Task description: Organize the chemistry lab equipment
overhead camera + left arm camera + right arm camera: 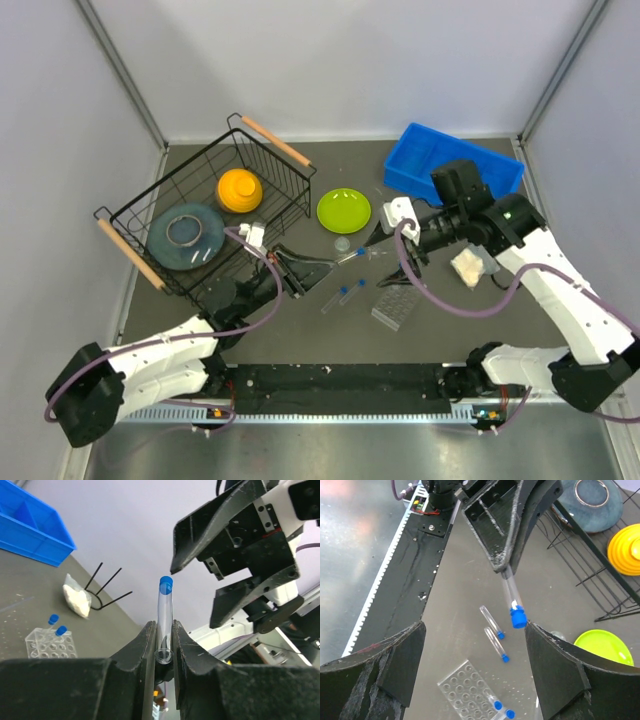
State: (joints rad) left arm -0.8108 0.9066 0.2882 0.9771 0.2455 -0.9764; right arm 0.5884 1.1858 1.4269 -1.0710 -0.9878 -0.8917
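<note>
While the left gripper (164, 626) pinches a clear blue-capped tube (165, 600), the right gripper (475, 625) stands spread.

Nothing to read here: no text, label, brand, number or sign comes through legibly in any of the three views. Even up close in the left wrist view, the blue-capped tube (164, 615) shows only clear wall and plain cap, with no marking that can be made out.
</note>
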